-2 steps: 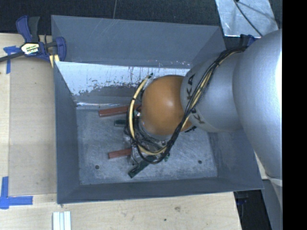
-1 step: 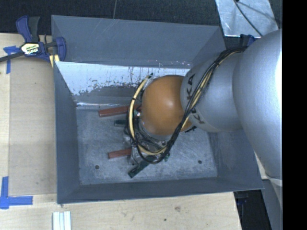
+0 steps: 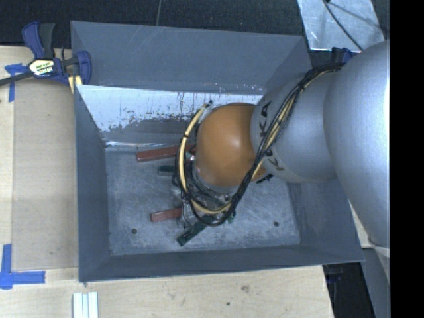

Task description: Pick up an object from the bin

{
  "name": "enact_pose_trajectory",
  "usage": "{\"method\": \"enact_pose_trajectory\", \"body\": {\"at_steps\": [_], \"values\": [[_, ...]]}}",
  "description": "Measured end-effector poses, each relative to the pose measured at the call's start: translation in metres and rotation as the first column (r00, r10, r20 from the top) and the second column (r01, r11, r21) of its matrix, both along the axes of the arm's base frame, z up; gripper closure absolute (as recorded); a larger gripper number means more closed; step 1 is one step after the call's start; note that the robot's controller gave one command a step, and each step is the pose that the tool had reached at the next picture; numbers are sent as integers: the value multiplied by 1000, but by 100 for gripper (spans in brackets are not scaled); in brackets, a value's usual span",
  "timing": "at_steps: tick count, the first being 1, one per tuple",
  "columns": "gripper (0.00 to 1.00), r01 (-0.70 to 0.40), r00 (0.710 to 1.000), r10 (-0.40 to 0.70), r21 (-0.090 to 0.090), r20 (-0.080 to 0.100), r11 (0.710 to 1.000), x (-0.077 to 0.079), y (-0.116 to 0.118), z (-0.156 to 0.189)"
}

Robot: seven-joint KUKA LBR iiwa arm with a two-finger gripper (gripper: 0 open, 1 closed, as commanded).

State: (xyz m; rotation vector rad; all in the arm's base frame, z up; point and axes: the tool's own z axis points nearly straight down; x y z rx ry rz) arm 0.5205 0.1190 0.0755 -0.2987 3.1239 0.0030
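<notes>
My gripper [image 3: 188,230] hangs low over the middle of the bin floor, mostly hidden under the arm's orange cover and cables, with a dark tip showing at the front. A short reddish-brown bar [image 3: 165,215] lies on the floor right beside it, to its left; I cannot tell whether they touch. A longer reddish-brown bar [image 3: 156,154] lies further back by the rear wall. Between the two bars sits a small dark thing [image 3: 166,171], partly under the cables.
The arm comes in from the right and covers the bin's right half. Bare grey floor shows to the left of the gripper and along the front wall.
</notes>
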Motion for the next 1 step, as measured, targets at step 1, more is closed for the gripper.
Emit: {"method": "enact_pose_trajectory", "body": {"at_steps": [1], "values": [[100, 0, 1000, 0, -3, -9, 1000, -2, -1, 16]]}}
